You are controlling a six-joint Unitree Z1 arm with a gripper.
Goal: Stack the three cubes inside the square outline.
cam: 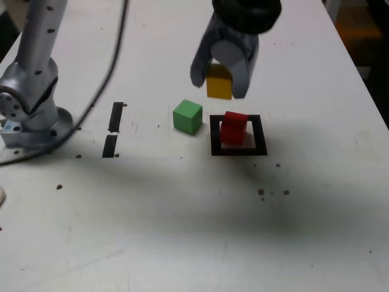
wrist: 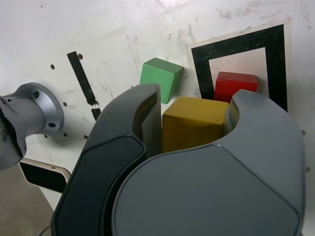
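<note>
My gripper [cam: 220,82] is shut on the yellow cube [cam: 219,84] and holds it in the air, just behind and a little to the exterior view's left of the square outline [cam: 238,135]. The red cube [cam: 233,128] sits inside that black frame on its white middle. The green cube [cam: 187,117] rests on the table just outside the frame, on its left in the exterior view. In the wrist view the yellow cube [wrist: 193,122] is clamped between both fingers, with the red cube [wrist: 235,86], green cube [wrist: 161,77] and square outline [wrist: 203,65] below it.
Two short black strips [cam: 113,129] lie on the table to the exterior view's left of the green cube. The arm's base [cam: 30,109] stands at the far left with a cable running over the table. Small dark specks [cam: 272,192] dot the white surface near the frame.
</note>
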